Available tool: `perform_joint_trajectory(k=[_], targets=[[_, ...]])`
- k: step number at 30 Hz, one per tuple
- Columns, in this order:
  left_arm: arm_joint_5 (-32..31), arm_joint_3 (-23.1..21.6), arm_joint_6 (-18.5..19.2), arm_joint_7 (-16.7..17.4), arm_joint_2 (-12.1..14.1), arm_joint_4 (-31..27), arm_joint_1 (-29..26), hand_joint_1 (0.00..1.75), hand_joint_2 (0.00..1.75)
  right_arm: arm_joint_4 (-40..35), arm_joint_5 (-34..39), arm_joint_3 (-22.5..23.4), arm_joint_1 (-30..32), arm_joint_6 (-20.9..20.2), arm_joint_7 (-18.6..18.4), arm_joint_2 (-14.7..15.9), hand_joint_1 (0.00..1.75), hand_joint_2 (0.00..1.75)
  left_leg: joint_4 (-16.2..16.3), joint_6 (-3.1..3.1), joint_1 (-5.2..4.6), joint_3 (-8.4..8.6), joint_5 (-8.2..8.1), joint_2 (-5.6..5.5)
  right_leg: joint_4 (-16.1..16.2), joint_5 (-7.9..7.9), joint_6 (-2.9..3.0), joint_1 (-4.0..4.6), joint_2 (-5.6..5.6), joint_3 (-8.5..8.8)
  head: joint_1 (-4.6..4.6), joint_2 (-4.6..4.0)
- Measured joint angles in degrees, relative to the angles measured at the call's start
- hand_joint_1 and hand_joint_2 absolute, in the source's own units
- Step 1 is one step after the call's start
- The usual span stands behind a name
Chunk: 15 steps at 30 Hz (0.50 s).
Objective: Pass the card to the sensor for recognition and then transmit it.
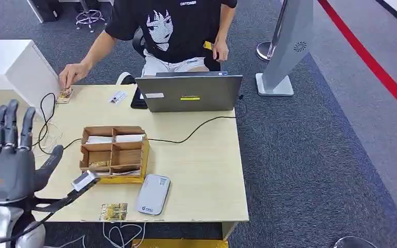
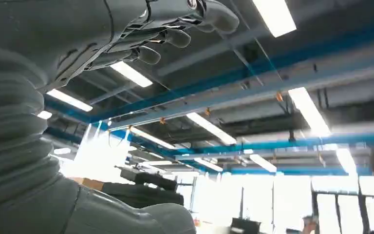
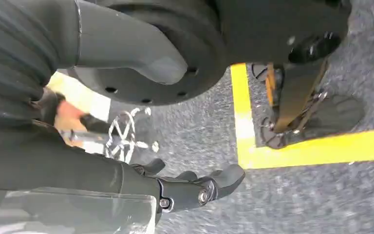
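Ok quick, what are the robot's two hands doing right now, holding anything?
Left hand: open, raised with fingers apart, holding nothing.
Right hand: hanging over the floor, holding nothing; open or closed cannot be told.

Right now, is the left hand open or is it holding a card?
Open: the left hand is raised beside the table, fingers spread upward, nothing in it.

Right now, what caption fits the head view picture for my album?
Robot's raised left hand beside a table with compartment box, white card reader and laptop.

left hand (image 1: 6, 155) raised, fingers spread
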State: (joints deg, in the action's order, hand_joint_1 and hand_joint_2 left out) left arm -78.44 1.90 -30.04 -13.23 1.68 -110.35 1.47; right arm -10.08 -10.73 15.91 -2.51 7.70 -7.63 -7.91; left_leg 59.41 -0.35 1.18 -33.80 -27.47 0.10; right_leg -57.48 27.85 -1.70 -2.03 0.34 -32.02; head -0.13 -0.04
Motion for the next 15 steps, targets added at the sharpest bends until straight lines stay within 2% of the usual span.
perform_joint_trajectory(k=[2, 4, 6, 7, 9, 11, 13, 15], targets=[[4.53, 1.85, -4.28, -2.41, -2.46, -6.42, -6.84, 0.0, 1.75, 0.0, 0.85, 1.09, 0.15, 1.25, 0.24, -0.22, 0.0, 1.75, 0.0, 0.02, -0.01, 0.05, -0.15, 0.06, 0.0, 0.05, 0.0, -0.01, 0.06, 0.01, 0.04, 0.0], [16.12, 4.66, -6.92, -7.6, -5.44, -10.86, -13.47, 0.0, 1.75, 0.0, 1.13, 2.17, 0.39, 2.3, 0.5, -0.42, 0.0, 1.75, 0.01, 0.04, -0.01, 0.11, -0.21, 0.07, 0.01, 0.19, 0.01, -0.01, 0.06, 0.01, 0.0, 0.0], [33.42, 10.59, -2.1, -17.08, -10.14, -12.27, -16.61, 0.0, 1.75, 0.0, 1.44, 3.28, 0.55, 3.76, 0.5, -0.63, 0.0, 1.75, 0.01, 0.09, 0.0, 0.07, -0.23, -0.2, 0.02, 0.32, -0.13, -0.01, -0.2, 0.09, 0.02, 0.0], [39.48, 14.08, 1.08, -19.81, -12.0, -12.29, -17.51, 0.0, 1.75, 0.0, 1.86, 3.89, 0.53, 4.37, 0.64, -0.74, 0.0, 1.75, 0.01, 0.09, 0.0, 0.09, -0.23, -0.25, 0.02, 0.34, -0.11, 0.0, -0.29, 0.13, 0.18, 0.0], [48.82, 19.55, 6.71, -21.81, -14.64, -11.66, -19.09, 0.0, 1.75, -0.11, 2.88, 5.44, 0.51, 5.4, 1.25, -0.87, 0.0, 1.75, 0.0, 0.09, 0.0, 0.09, -0.23, -0.22, 0.02, 0.33, -0.1, -0.01, -0.27, 0.12, 0.13, 0.0], [58.31, 24.62, 10.58, -23.42, -16.9, -9.24, -19.37, 0.0, 1.75, -0.26, 2.27, 6.88, 0.57, 5.99, 1.22, -0.98, 0.0, 1.75, 0.01, 0.09, 0.01, 0.11, -0.22, -0.22, 0.02, 0.32, -0.08, 0.0, -0.27, 0.13, 0.15, 0.0], [62.47, 28.16, 11.9, -24.89, -18.09, -6.82, -19.38, 0.0, 1.75, -0.33, 1.64, 7.32, 0.56, 6.12, 1.22, -0.98, 0.0, 1.75, 0.0, 0.09, 0.01, 0.15, -0.22, -0.21, 0.02, 0.31, -0.07, 0.0, -0.25, 0.16, 0.09, 0.0], [63.12, 30.84, 12.33, -25.7, -19.18, -4.88, -19.41, 0.0, 1.75, -0.39, 1.31, 7.98, 0.56, 6.12, 1.22, -1.01, 0.0, 1.75, 0.01, 0.11, 0.01, 0.15, -0.2, -0.23, 0.02, 0.31, -0.08, 0.0, -0.27, 0.18, 0.09, 0.0]])
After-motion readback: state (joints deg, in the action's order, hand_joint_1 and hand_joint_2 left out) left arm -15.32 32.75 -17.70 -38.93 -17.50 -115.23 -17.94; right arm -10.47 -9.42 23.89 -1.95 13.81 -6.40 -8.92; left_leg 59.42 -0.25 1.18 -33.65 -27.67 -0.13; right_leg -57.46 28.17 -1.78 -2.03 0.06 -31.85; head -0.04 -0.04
